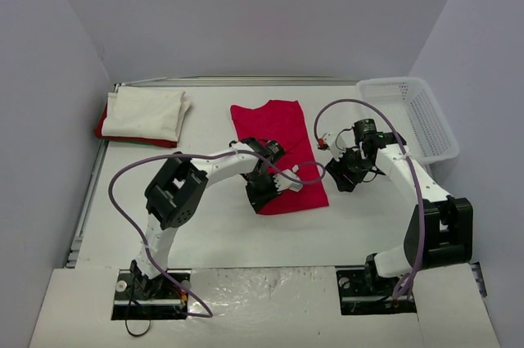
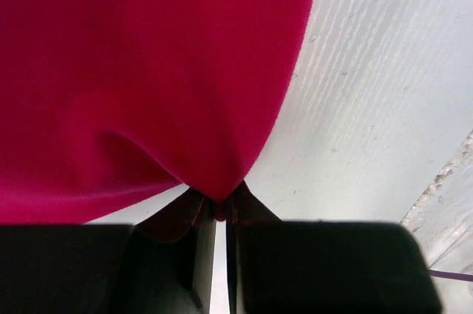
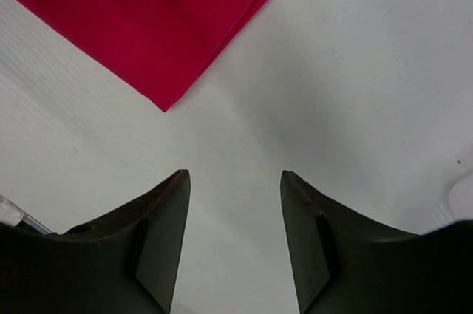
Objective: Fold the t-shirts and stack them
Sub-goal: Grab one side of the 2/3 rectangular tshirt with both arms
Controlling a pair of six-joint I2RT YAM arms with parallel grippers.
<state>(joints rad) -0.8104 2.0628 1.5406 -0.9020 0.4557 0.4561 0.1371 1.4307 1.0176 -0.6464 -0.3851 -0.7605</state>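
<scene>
- Where spread across table (image 1: 205, 233) centre, shows red t-shirt (image 1: 274, 131) puckered at near edge.
- Pinches that edge with left gripper (image 2: 220, 207) (jaws pressed tight on cloth).
- Holds right gripper (image 3: 233, 175) spread above table, near shirt's corner.

Left of the flat bright red cloth t-shirt (image 1: 278, 131), bare white tabletop (image 1: 205, 123) lies open up to the folded white-on-red shirt stack (image 1: 143, 115). Right of it stand the right gripper (image 3: 235, 181) and a white plastic lattice basket (image 1: 413, 115); the left gripper (image 2: 220, 207) blocks its near edge.
</scene>
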